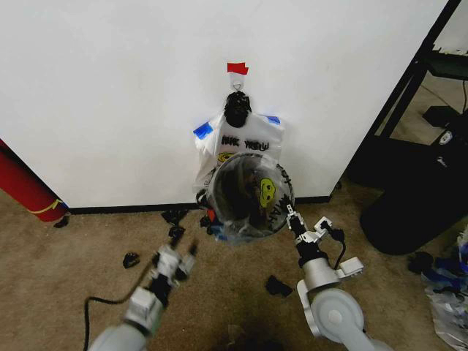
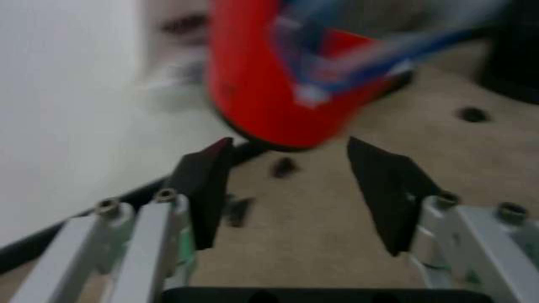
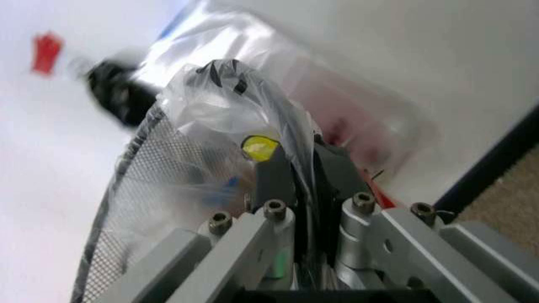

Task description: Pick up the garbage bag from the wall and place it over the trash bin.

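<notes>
While right gripper (image 1: 290,213) fingers clamp garbage bag (image 1: 267,191) over trash bin (image 2: 282,82) rim, left gripper (image 1: 189,251) fingers apart.

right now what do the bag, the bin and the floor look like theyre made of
The garbage bag: thin see-through plastic film, glossy; it crinkles and the print shows through, pinched in the right gripper jaws.
The trash bin: smooth red body, likely plastic, with a fine mesh wall by the rim in the right wrist view, possibly metal.
The floor: tan low-pile carpet, matte.
</notes>
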Motion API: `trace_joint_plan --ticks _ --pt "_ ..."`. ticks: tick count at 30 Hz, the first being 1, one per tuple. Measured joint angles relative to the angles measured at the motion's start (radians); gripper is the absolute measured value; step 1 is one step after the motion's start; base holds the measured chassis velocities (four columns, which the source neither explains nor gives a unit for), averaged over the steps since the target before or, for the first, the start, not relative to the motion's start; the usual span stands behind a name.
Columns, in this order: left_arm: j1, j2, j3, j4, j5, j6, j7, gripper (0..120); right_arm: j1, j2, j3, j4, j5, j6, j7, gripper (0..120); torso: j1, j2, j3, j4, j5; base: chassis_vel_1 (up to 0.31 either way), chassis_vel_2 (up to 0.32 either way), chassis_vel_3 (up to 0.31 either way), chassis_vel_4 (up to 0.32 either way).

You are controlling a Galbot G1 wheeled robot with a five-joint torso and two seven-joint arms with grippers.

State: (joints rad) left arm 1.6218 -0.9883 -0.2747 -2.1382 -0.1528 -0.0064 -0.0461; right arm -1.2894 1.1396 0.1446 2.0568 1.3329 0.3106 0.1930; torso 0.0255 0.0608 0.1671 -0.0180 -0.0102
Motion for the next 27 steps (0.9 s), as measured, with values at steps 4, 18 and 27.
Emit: trace_joint_plan --ticks 4,18,27 --pt "-0.024 -0.013 0.019 0.034 -0.044 -0.113 0.089 81 0.009 0.056 0.012 -0.006 0.023 -0.024 0.074 1 0.000 0.000 0.000 -0.0001 0.0000 0.000 0.000 0.000 0.000" --pt "-0.088 -0.048 0.022 0.070 -0.143 -0.106 0.029 100 -0.030 0.092 -0.011 0.020 0.004 -0.048 0.085 1 0.000 0.000 0.000 -0.0002 0.0000 0.000 0.000 0.000 0.000" --pt "-0.095 -0.080 0.020 0.076 -0.131 -0.101 0.020 100 -0.048 0.102 -0.035 0.059 -0.009 -0.061 0.089 1 0.000 0.000 0.000 -0.0001 0.0001 0.000 0.000 0.000 0.000"
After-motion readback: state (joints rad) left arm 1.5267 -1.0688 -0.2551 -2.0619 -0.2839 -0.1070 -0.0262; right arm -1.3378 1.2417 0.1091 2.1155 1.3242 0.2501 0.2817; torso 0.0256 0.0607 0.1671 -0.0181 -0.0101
